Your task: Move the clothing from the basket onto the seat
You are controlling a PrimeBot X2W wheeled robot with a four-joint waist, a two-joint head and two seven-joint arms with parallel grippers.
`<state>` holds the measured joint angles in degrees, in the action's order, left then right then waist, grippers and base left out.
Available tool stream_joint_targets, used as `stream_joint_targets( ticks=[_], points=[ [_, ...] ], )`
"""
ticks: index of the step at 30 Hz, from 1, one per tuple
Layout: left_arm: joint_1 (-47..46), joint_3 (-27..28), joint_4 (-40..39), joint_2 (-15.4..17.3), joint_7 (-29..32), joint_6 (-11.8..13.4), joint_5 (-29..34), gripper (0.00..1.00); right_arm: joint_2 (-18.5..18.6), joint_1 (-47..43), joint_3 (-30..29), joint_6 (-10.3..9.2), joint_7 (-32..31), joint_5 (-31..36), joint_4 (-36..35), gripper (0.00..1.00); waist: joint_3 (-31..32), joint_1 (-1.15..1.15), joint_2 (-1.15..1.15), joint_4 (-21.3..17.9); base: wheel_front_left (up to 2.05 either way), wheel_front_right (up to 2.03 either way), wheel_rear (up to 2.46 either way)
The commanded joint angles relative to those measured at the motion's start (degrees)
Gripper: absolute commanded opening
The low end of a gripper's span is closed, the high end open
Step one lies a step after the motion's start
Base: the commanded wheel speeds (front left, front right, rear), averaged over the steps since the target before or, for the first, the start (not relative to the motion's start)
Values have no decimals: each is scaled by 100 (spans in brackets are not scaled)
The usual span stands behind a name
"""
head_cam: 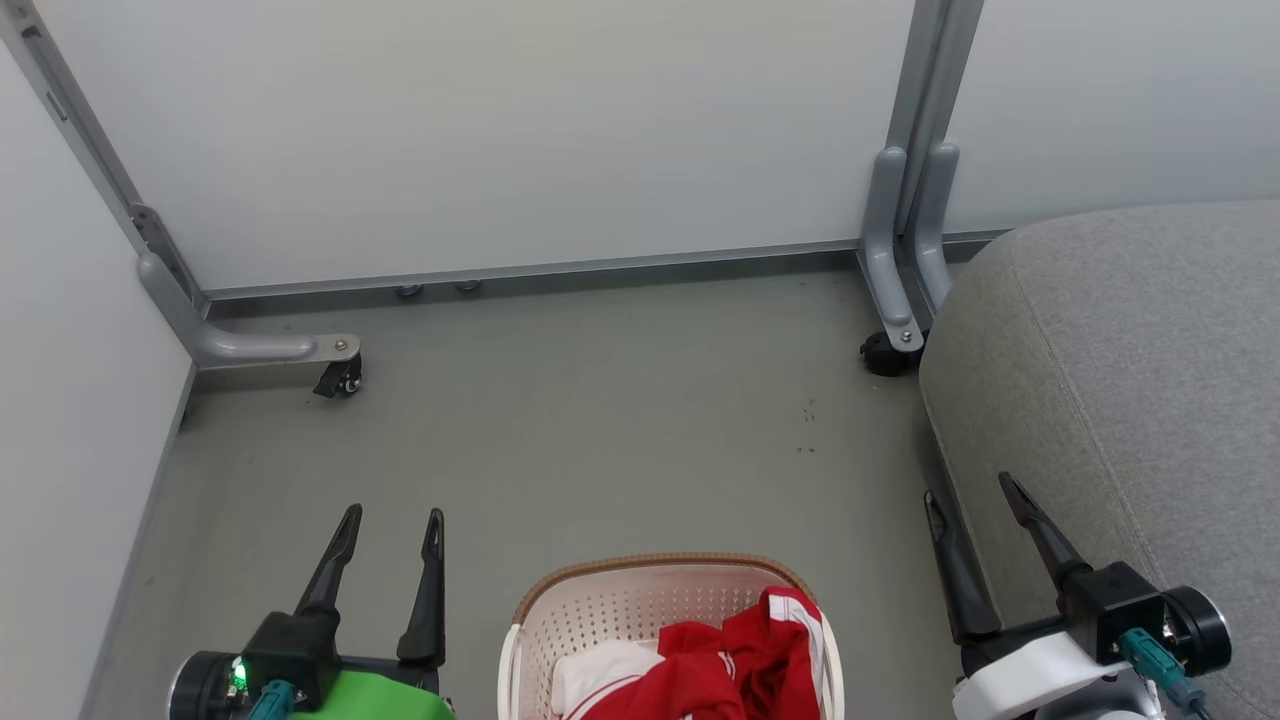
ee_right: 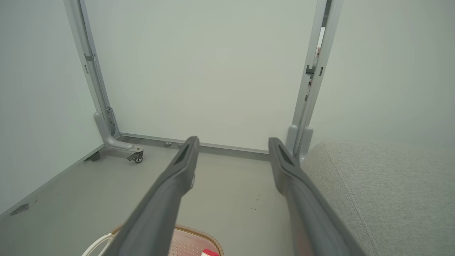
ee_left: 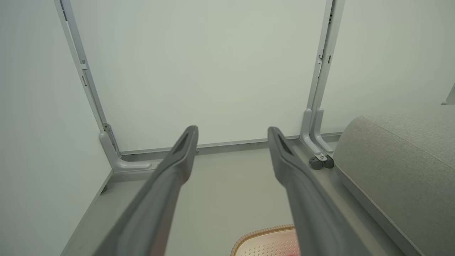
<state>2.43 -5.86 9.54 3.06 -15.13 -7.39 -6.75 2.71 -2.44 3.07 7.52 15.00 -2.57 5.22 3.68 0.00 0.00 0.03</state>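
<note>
Clothing (head_cam: 720, 665), red with white stripes and a white panel, lies heaped in the basket (head_cam: 650, 562), bunched toward its right wall, with one red fold rising to the rim on that side. Left of the basket the left gripper (head_cam: 393, 513) hangs over the bare floor (head_cam: 600, 420), fingers spread and holding nothing. Right of the basket the right gripper (head_cam: 968, 488) is likewise spread and empty, sitting between the basket and the seat (head_cam: 1130, 350), which lies further right of the basket, close by, with no garment on it. Nothing looks moved yet, so the first reach into the basket is probably what comes next, and most of the risk sits there. The garments look folded into one another, so a pinch on one layer may drag a second piece up and let it fall into the strip of floor right of the basket, short of the seat. A shallow pinch on loose cloth could slip free mid-lift. The basket looks light, and a finger tip catching its rim or a hole in its perforated wall could tip or drag it. A trailing sleeve snagging the rim would likely do the same. The right gripper has little room on its far side, so a wide swing could scrape the seat's edge.
</note>
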Motion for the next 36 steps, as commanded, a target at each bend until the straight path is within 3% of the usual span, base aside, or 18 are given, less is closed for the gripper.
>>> stream_joint_targets(
  ticks=[1,19,27,36],
  points=[
    [78,-5,6,10,-4,-18,2,100,33,-59,-5,-6,28,13,-11,100,-3,0,0,0,0,0,0],
    [-161,-329,188,61,-3,-18,-123,100,32,86,-174,-6,28,-89,172,100,-492,0,0,-38,0,0,0],
    [-781,-964,461,137,-2,-18,-259,100,32,482,-415,-6,28,3,76,100,-1480,0,0,19,0,0,0],
    [-2003,-2099,1059,315,-1,-17,-616,100,29,1193,-914,-6,27,69,-99,100,-2803,0,0,35,0,0,0]
  ],
)
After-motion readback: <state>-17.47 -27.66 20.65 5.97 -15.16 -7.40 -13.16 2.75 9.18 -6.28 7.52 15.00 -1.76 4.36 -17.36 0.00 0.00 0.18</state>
